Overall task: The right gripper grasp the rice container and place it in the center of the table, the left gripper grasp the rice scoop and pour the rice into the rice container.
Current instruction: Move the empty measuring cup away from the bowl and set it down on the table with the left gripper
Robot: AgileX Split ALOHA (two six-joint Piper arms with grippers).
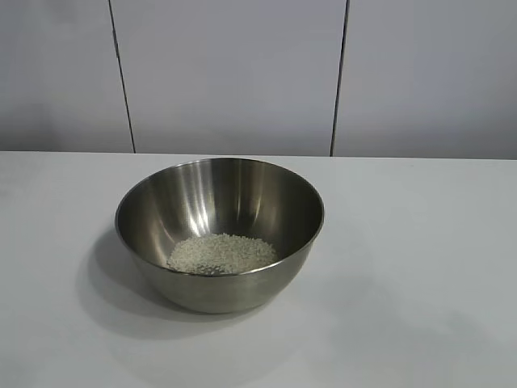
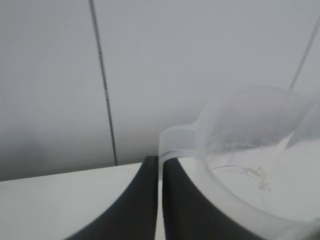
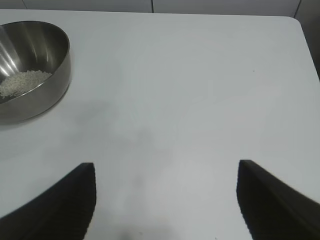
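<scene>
Rice container: the stainless-steel mixing bowl stands upright at centre frame of the exterior view, on the white tabletop; in the right wrist view it sits at the upper left.
Rice: a loose heap of white grains lies in the bottom of the bowl, toward its near side.
Rice scoop: the clear plastic measuring cup fills the right half of the left wrist view, held up clear of the tabletop; only a few stray grains seem to cling inside, so it looks emptied.
Left hand: the left hand is clenched on the cup's small tab handle, its dark fingers pressed together at lower centre of that view; it does not appear in the exterior view.
Right hand: the right hand is released, fingers spread wide over bare tabletop, well apart from the bowl, seemingly idle.
Step in hand: by the look of it, the pour is done.
Next move: probably setting the cup down upright on clear tabletop away from the bowl, then letting go of the tab.
</scene>
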